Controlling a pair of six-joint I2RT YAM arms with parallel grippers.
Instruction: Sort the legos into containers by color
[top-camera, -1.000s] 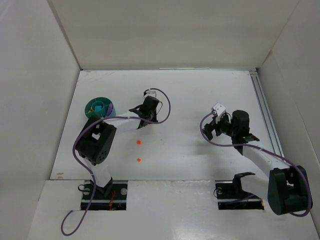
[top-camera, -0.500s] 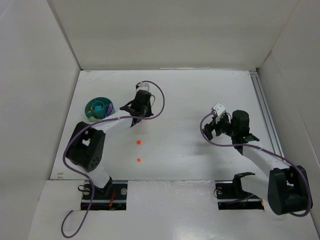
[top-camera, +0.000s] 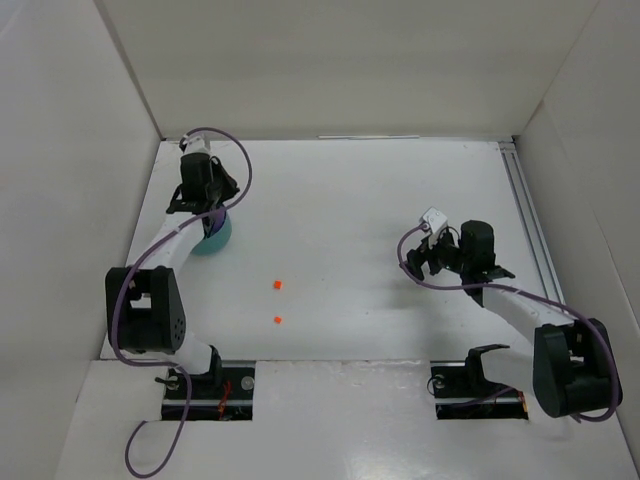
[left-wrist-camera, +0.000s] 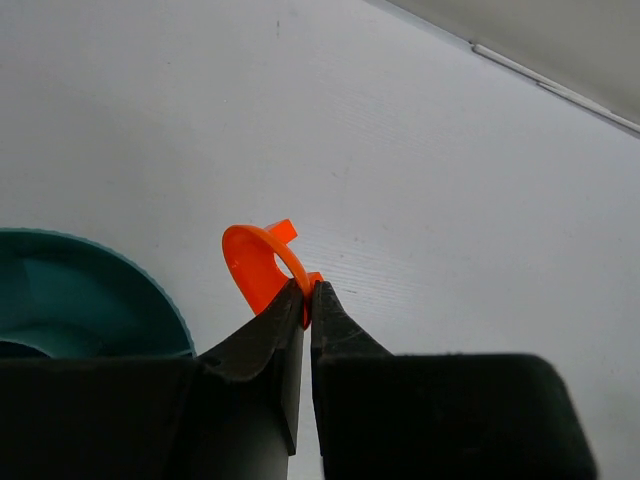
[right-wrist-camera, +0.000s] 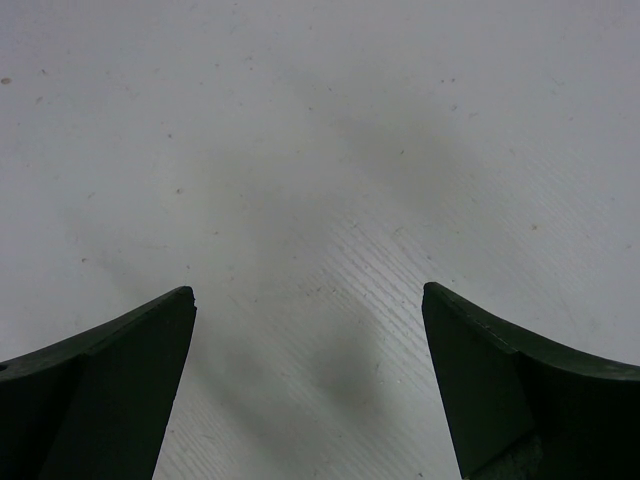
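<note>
Left wrist view shows the left gripper (left-wrist-camera: 307, 292) with its two dark jaws pressed together on the thin edge of an orange ring-shaped lego (left-wrist-camera: 252, 268), which sticks out beyond the tips. Just below and to the left is the curved rim of the teal tub (left-wrist-camera: 120, 285). The piece sits beside that rim, not clearly over the inside.

From the top external view, this arm reaches to the far left of the white table (top-camera: 400, 190) and hides most of the tub, so its compartments and contents cannot be made out. A small orange brick (top-camera: 277, 285) and a second orange brick (top-camera: 277, 320) lie near the middle of the table, well apart from the tub. The right gripper (right-wrist-camera: 310, 300) hovers over bare table, jaws spread wide and holding nothing.

The step in hand appears to be dropping the orange ring into its compartment. To do it well, the gripper likely needs to shift toward the tub until the ring hangs squarely over one wedge, clear of the dividing walls. It should then come down close and open gently. Because the hold is only on a thin edge, a jerk could twist the piece loose early.
</note>
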